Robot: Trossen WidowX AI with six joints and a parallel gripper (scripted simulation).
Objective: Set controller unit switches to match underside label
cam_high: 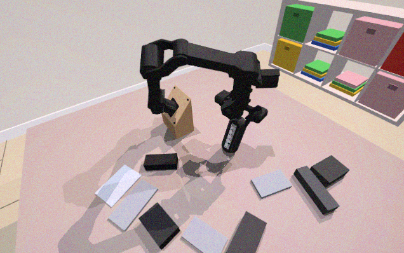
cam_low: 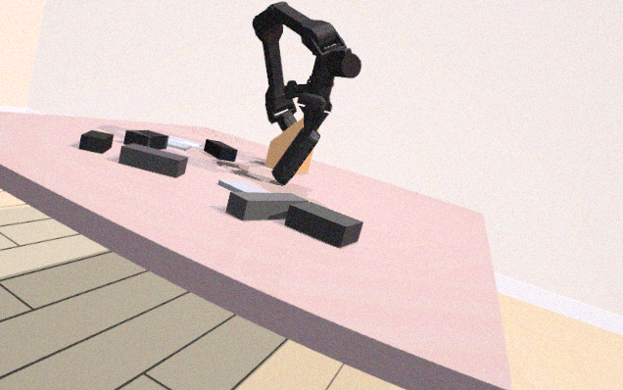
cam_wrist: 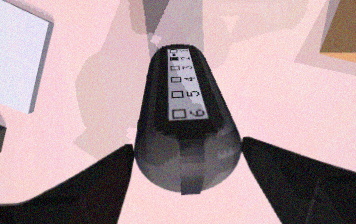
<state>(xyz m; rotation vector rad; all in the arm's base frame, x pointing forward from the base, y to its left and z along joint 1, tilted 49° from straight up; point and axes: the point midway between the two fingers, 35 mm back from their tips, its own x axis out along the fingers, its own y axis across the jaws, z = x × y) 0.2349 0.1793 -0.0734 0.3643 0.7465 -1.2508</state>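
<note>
The dark grey controller unit (cam_high: 240, 135) (cam_low: 296, 159) (cam_wrist: 212, 160) hangs steeply tilted, one end down, low over the bench; I cannot tell if its lower end touches. My gripper (cam_high: 238, 122) (cam_low: 313, 129) (cam_wrist: 188, 146) is shut on the unit's upper end, a finger on each side. The underside label (cam_high: 230, 136) (cam_wrist: 187, 90) faces the wrist camera. In the wrist view square 2 is filled; squares 3, 4, 5 and 6 are empty. Square 1 is small at the far end and looks empty. The rocker switches are hidden on the far side.
A wooden block (cam_high: 184, 124) (cam_low: 281, 147) with a slanted face stands behind, near the arm's base. A black block (cam_high: 161, 162) (cam_low: 220, 150) lies left of the unit. A pale plate (cam_high: 271, 184) and two dark blocks (cam_high: 316, 191) (cam_high: 330, 170) lie to the right. Several more plates and blocks lie in front.
</note>
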